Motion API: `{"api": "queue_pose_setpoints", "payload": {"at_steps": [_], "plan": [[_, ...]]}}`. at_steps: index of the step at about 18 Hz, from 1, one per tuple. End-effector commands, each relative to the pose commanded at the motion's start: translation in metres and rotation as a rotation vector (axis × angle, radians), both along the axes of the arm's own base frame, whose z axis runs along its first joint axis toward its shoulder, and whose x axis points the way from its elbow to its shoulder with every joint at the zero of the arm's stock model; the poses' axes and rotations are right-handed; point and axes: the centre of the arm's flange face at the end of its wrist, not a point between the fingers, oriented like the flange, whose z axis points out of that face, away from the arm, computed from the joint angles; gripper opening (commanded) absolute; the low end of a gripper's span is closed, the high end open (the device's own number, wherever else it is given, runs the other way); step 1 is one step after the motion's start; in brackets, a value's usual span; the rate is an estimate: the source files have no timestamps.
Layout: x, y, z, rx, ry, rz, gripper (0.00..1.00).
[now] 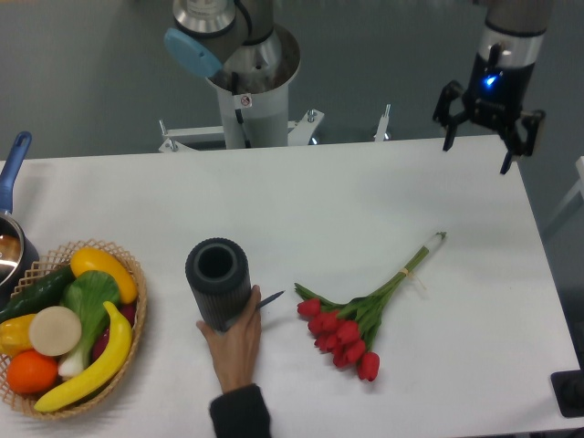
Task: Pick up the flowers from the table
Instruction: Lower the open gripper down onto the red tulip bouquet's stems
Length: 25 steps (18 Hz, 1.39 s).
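Note:
The flowers (pixel 358 321) are a bunch of red tulips lying flat on the white table (pixel 319 201), right of centre. Their red heads point to the lower left and their pale stem ends (pixel 436 240) point to the upper right. My gripper (pixel 478 139) hangs high over the table's far right corner, well above and beyond the stem ends. Its two black fingers are spread apart and hold nothing.
A dark ribbed cylinder vase (pixel 218 282) stands left of the flowers, held by a person's hand (pixel 235 342) reaching from the front edge. A wicker basket (pixel 137 315) of fruit and vegetables sits at the front left. A pot (pixel 11 246) with a blue handle is at the left edge.

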Motion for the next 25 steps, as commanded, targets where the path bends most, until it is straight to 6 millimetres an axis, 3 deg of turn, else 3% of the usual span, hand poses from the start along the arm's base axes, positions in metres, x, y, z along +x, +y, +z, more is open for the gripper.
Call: {"api": "queue_pose_setpoints", "payload": {"at_steps": [6,16,21,25], "plan": [[0.005,0.029,-0.045,-0.023,-0.093,0.008,1.0],[0.014,0.098,-0.135,-0.117,-0.147,-0.035,1.0],[0.007,0.108,-0.166,-0.129,-0.173,-0.054,1.0],[0.001,0.12,-0.173,-0.131,-0.172,-0.061,1.0]]}}
